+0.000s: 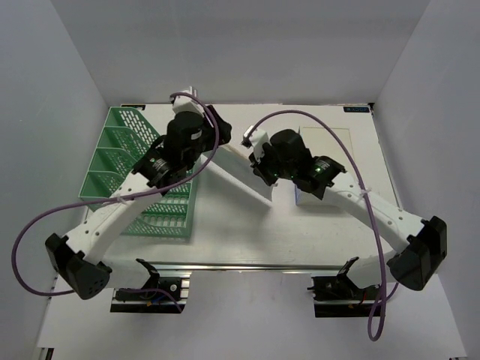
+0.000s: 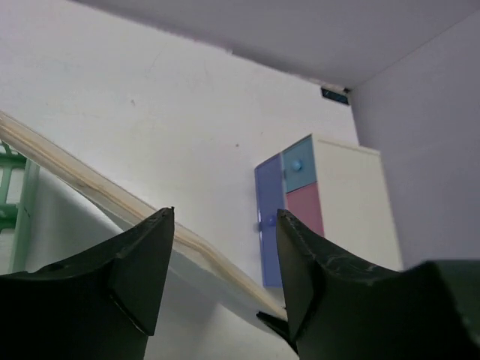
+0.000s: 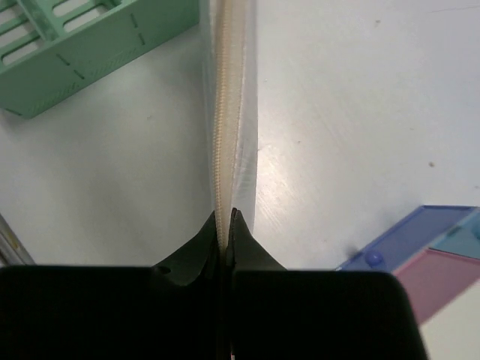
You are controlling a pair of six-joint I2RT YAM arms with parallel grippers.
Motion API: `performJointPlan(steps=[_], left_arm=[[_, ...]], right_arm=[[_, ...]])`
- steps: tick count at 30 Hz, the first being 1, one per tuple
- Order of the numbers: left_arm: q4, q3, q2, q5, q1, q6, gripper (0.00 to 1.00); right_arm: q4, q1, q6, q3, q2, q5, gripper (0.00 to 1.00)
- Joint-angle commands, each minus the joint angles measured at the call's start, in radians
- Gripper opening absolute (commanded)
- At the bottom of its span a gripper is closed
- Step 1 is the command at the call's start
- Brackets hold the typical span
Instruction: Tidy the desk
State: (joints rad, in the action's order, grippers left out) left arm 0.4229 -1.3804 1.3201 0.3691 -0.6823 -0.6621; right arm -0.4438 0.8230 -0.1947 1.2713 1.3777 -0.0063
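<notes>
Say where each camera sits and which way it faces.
Top: above and behind the robot, looking down on the desk; left arm and right arm show.
Left wrist: facing across the desk toward the drawer box; open left fingers show.
Right wrist: looking down along the folder; right fingers shut on it.
Shared by wrist views: folder, drawer box.

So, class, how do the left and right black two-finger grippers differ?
The left gripper stands open, gripping nothing; the right gripper is shut on the thin translucent zip folder with a cream zipper edge. The left hangs beside the green mesh rack, the right near the white drawer box. Both are black.
</notes>
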Motion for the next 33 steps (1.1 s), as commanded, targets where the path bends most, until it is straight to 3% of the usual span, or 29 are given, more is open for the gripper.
performJointPlan(steps=[1,5,12,16,18,25,29,33], left_arm=[[0.002,-0.057,-0.082,0.03,0.007,0.027,0.69],[-0.018,0.007,-0.174,-0.065,0.007,0.038,0.69],[-0.34,0.372,-0.436,-0.272,0.007,0.026,0.77],[-0.415,0.495,-0.479,-0.363,0.007,0.033,0.78],[-0.542,0.585,-0.502,-0.401,0.007,0.062,0.82],[-0.962,0.764,-0.48,-0.386,0.007,0.209,0.9],[-1.293,0.822,-0.415,-0.429,0.007,0.28,0.91],[-1.365,0.773,-0.354,-0.493,0.017,0.288,0.93]], right_arm=[[0.063,-0.038,-0.031,0.045,-0.068,-0.011,0.0],[0.059,-0.094,-0.051,0.092,-0.094,-0.029,0.0],[0.042,-0.199,-0.061,0.261,-0.135,-0.11,0.0],[0.044,-0.231,-0.049,0.362,-0.164,-0.176,0.0],[0.022,-0.252,-0.035,0.408,-0.17,-0.231,0.0],[0.022,-0.297,0.057,0.49,-0.23,-0.443,0.0],[0.019,-0.314,0.104,0.511,-0.253,-0.555,0.0],[0.028,-0.318,0.124,0.487,-0.288,-0.652,0.0]])
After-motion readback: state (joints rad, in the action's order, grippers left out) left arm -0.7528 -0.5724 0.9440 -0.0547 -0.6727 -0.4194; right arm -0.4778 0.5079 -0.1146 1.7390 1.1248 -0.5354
